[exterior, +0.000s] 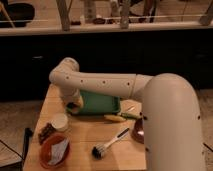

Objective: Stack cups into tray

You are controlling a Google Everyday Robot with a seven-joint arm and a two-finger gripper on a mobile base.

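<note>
A: Biggest first? White arm fills the right side and reaches left across the wooden table, elbow bent over the far left corner.

B: Gripper?

A: Gripper is raised well up at the tray's left end, near the table's left edge. Mostly hidden by the wrist, so cannot tell if it's released or clenched.

B: Tray?

A: Dark green tray lies flat toward the table's far edge, under the forearm. Its inside looks bare where visible.

B: Cups?

A: One cream cup stands upright on the table, front-left of the tray, apart from it. Something small and yellowish by the gripper at the tray's left corner; can't tell what.

B: Rest?

A: Orange bowl at the near left corner, holding something pale. Brown bowl at the right edge, partly behind the arm. Brush lies diagonal in the near middle. Banana just in front of the tray. Dark small item left of the cup. Open wood shows between cup, brush and banana.
</note>
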